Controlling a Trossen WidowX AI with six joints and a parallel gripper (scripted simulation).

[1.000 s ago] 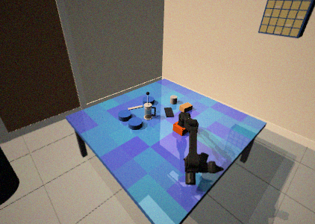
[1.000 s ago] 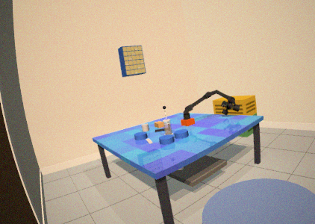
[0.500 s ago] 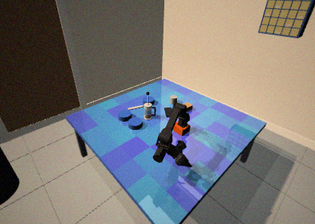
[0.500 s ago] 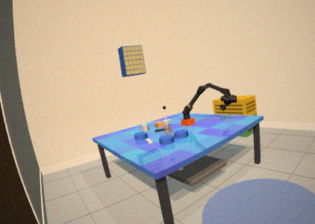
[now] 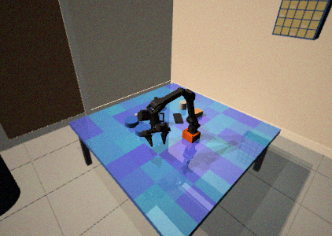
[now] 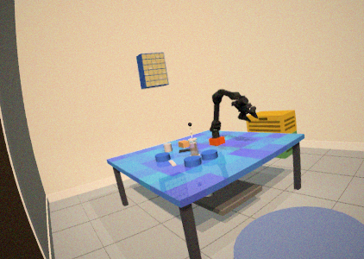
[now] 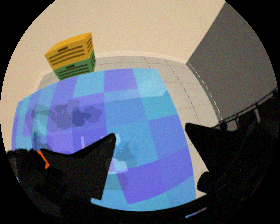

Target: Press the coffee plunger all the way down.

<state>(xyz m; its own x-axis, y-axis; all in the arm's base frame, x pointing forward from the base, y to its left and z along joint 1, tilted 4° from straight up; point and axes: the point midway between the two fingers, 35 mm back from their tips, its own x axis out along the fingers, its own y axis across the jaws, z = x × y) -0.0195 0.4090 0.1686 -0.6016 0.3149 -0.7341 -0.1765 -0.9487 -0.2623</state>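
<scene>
— Gripper (image 5: 157, 139) in the top view: we see it above the table (image 5: 177, 190), spread wide, empty. We cannot pick out the press behind the arm.

— Side view: the press (image 6: 193, 146) stands centre frame, its rod upright and the knob (image 6: 189, 124) raised. Our gripper hangs well apart at its upper right, beyond the orange base (image 6: 216, 141).

— Wrist view: fingers far apart, nothing held, only table and a yellow crate (image 7: 70, 55) ahead. We judge we must swing round.

Arm on orange base (image 5: 190, 135) bends over patchwork table (image 5: 220, 167); gripper (image 5: 156, 140) hangs fingers spread, empty, beside two blue discs (image 5: 131, 121). Dark slab (image 5: 178, 118) and pale cup (image 5: 182, 105) behind
</scene>
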